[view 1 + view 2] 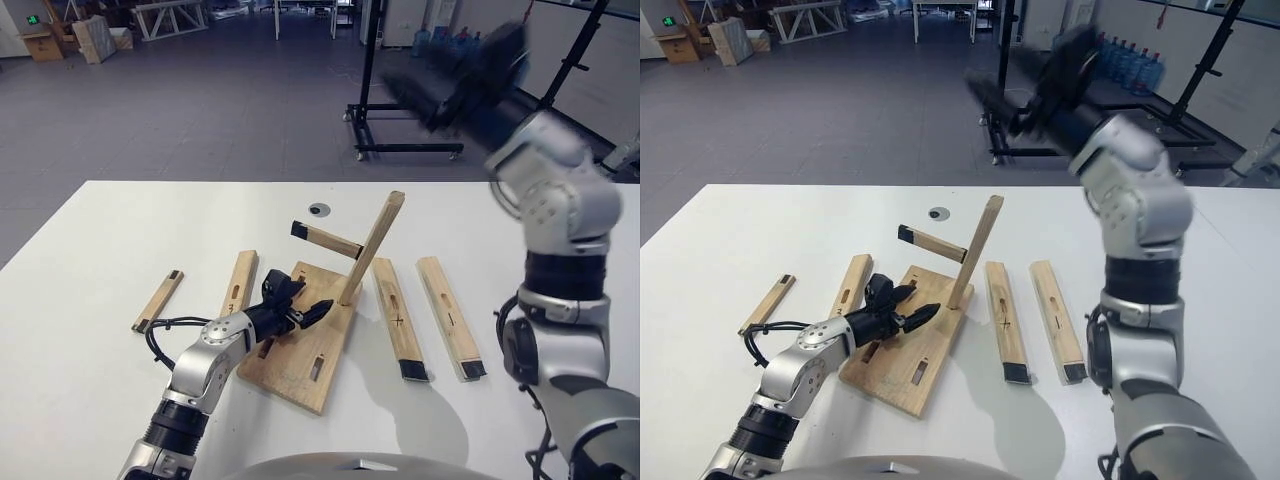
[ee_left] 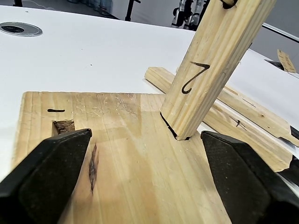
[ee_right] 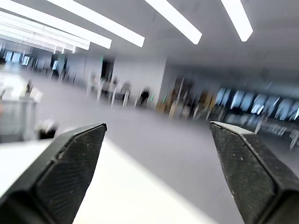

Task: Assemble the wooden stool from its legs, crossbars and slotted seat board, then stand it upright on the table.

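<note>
Our left gripper (image 1: 305, 297) and right gripper (image 3: 159, 172) both gape wide, empty, so we'd probably pinch that light, stiff leaning leg (image 1: 372, 248) low by the seat board (image 1: 300, 365).

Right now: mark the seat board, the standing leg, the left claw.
seat board (image 1: 287, 372): left eye view, bare near corner
standing leg (image 1: 372, 245): left eye view, mid shaft
left claw (image 1: 316, 292): left eye view, between fingertips

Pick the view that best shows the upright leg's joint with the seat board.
Left wrist view: close up, the leg stands in a slot of the seat board. Both eye views show the whole tilted leg, the joint small. The right wrist view looks elsewhere.
</note>
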Tool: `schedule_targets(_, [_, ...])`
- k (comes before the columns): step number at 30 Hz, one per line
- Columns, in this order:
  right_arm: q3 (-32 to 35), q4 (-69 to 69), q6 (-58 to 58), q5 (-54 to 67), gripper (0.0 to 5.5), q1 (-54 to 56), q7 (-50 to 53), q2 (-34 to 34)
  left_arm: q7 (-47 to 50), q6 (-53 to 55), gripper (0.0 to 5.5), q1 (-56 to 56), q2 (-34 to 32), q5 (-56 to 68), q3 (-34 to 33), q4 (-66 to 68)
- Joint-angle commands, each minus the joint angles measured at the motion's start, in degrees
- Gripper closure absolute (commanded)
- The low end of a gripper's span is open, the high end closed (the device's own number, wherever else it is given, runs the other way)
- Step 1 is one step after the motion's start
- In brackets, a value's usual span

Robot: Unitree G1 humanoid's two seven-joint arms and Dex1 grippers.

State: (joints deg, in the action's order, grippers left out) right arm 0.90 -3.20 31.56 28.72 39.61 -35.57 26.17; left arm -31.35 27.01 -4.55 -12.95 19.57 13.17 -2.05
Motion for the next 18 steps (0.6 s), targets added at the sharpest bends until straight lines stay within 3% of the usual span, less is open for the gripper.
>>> schedule_targets(1, [-19.02, -6.48, -3.42, -11.75, 1.43, -17.65, -3.84, 3.42, 1.76, 5.54, 1.2, 3.7, -1.57, -2.12, 0.61, 3.55])
schedule_targets(3, [-22.14, -6.36, -4.97, -14.95, 1.43, -21.03, -3.35, 4.16, 1.91, 5.89, 1.2, 4.1, -1.59, -2.0, 0.53, 3.12])
schedule_targets(12, [-16.89, -1.23, -7.53, -16.84, 1.43, -16.12, -1.79, 3.98, 2.39, 5.91, 1.2, 4.18, -1.02, -2.13, 0.62, 3.07])
schedule_targets(18, [-7.11, -3.89, -12.69, -10.05, 1.43, -12.15, -0.06, 0.23, 2.82, 5.7, 1.2, 4.14, -0.74, -2.1, 0.29, 3.54])
